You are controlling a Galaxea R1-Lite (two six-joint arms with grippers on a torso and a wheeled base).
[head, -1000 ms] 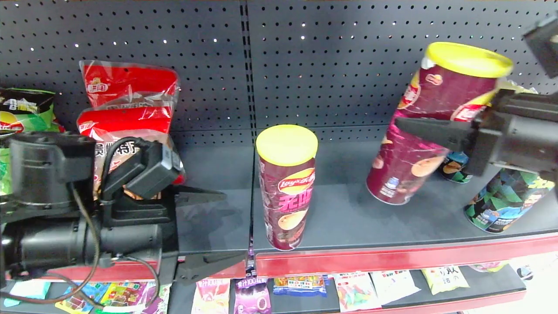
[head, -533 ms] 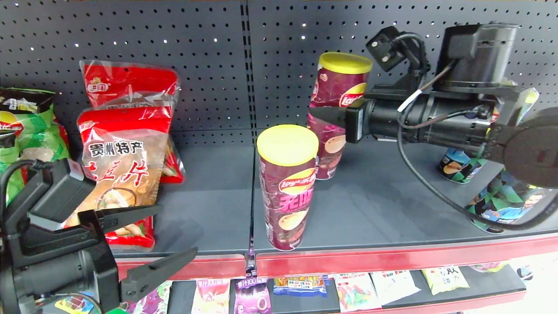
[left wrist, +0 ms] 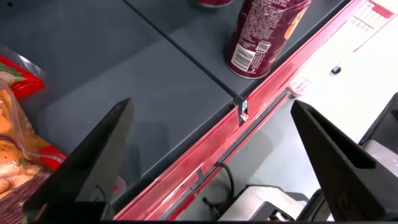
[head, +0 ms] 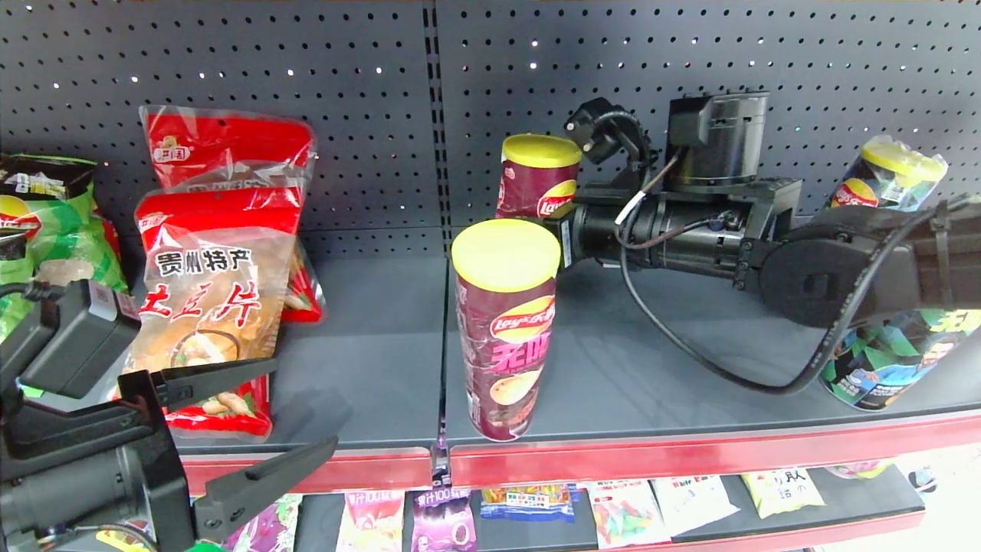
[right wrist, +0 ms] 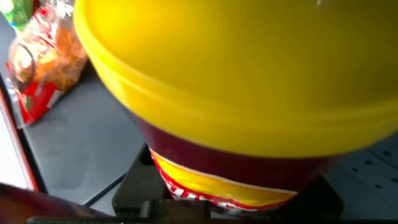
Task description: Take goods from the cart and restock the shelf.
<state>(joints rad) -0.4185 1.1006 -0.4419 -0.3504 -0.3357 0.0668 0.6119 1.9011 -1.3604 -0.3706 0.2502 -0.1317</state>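
Observation:
A maroon chips can with a yellow lid (head: 536, 178) is upright at the back of the dark shelf (head: 651, 368), and my right gripper (head: 553, 218) is shut on it from the right. Whether its base touches the shelf is hidden. The right wrist view shows this can (right wrist: 236, 81) from very close. An identical can (head: 504, 330) stands at the shelf's front edge, directly in front of the held one, and its lower half shows in the left wrist view (left wrist: 258, 37). My left gripper (head: 306, 402) is open and holds nothing, low at the left by the shelf's red lip (left wrist: 211, 106).
Red snack bags (head: 218, 261) lean against the pegboard on the left, with green bags (head: 46, 215) beyond them. Dark patterned cans (head: 881, 360) and a wrapped yellow-lidded can (head: 889, 180) stand at the right. Small packets (head: 536, 502) fill the lower shelf.
My right arm has carried the can leftward and deeper into the shelf, to behind the front can. My left gripper has drawn back toward the lower left, still open.

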